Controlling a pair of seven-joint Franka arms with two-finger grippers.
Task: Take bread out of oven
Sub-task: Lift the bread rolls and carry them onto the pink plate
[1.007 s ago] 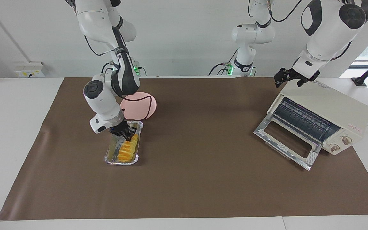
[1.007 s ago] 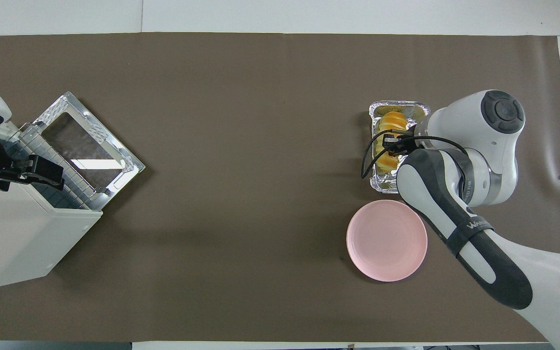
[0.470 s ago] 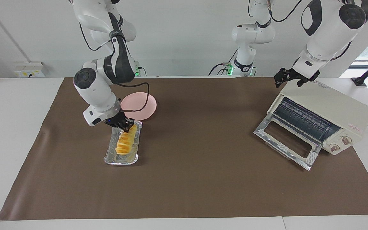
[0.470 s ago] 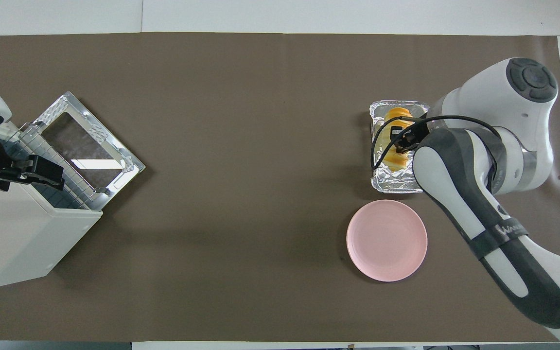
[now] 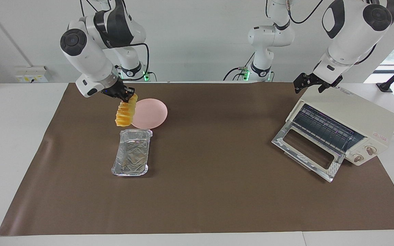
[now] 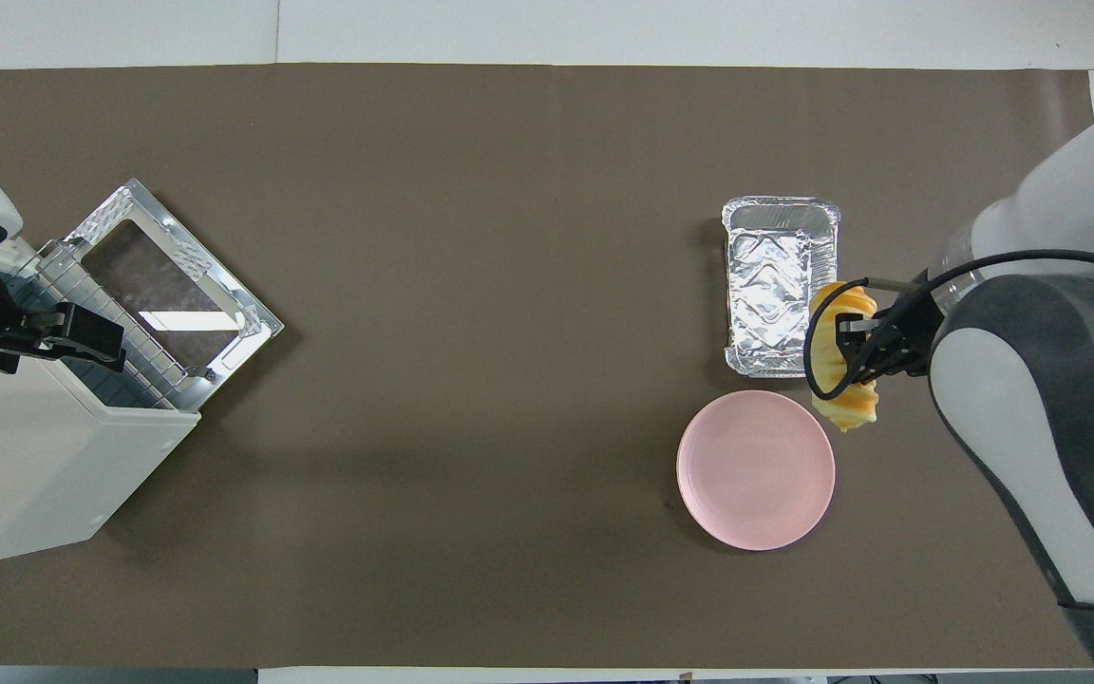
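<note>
The right gripper [image 5: 126, 96] is up in the air with its fingers closed on the middle of the bread [image 5: 125, 111], which is held roughly level, clear of everything below. In the overhead view the bread [image 6: 843, 353] shows over the brown mat beside the foil tray [image 6: 781, 281], by the edge of the pink plate [image 6: 756, 469], and the right gripper [image 6: 875, 350] crosses its middle. The foil tray [image 5: 131, 157] lies on the desk [image 5: 217, 191] toward the right arm's end, with nothing in it but its crinkled silver floor. The pink plate [image 5: 150, 113] sits just beside the tray, nearer to the robots, and is bare.

The oven [image 5: 345, 124] stands toward the left arm's end of the desk, turned at an angle. Its glass door [image 5: 307, 150] is folded down flat onto the mat in front of it, and the wire rack [image 5: 323, 127] shows inside the open mouth. No bread is in the oven.

The left gripper [image 5: 314, 82] waits over the top edge of the oven, at the corner nearest the robots; its fingers are open. In the overhead view the left gripper [image 6: 72, 334] shows above the oven [image 6: 34, 456] mouth and rack.
</note>
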